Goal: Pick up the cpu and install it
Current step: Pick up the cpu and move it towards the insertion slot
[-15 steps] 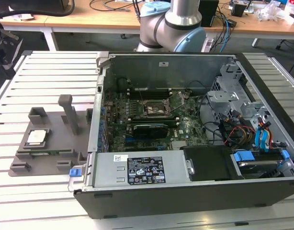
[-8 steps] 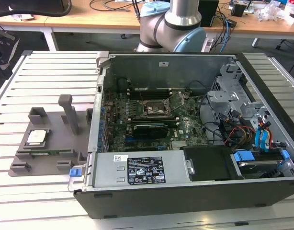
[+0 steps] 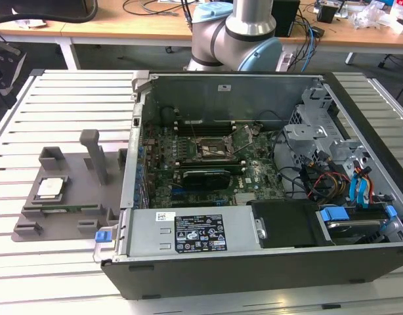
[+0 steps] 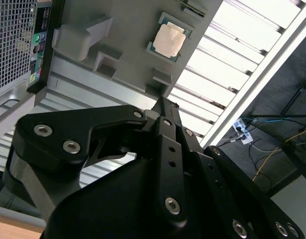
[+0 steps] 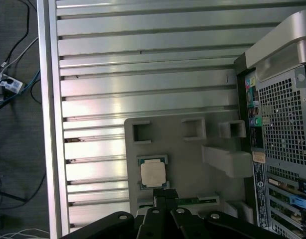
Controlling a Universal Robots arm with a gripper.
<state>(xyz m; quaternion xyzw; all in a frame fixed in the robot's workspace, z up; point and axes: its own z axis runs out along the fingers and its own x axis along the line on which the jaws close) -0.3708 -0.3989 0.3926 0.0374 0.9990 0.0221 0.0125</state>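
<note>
The cpu, a small square chip with a pale silver top, lies in a shallow seat on the grey fixture plate, at the exterior view's left of the open computer case. Both wrist views look down on the cpu from well above. My black gripper hangs high over the plate, its tips drawn together and holding nothing, just short of the cpu in the picture. Inside the case, the black socket with its metal frame sits on the motherboard.
The fixture plate carries raised blocks and a tall post. The case stands on a slatted metal table. The arm's base rises behind the case. Drive cages and cables fill the case's side at the exterior view's right.
</note>
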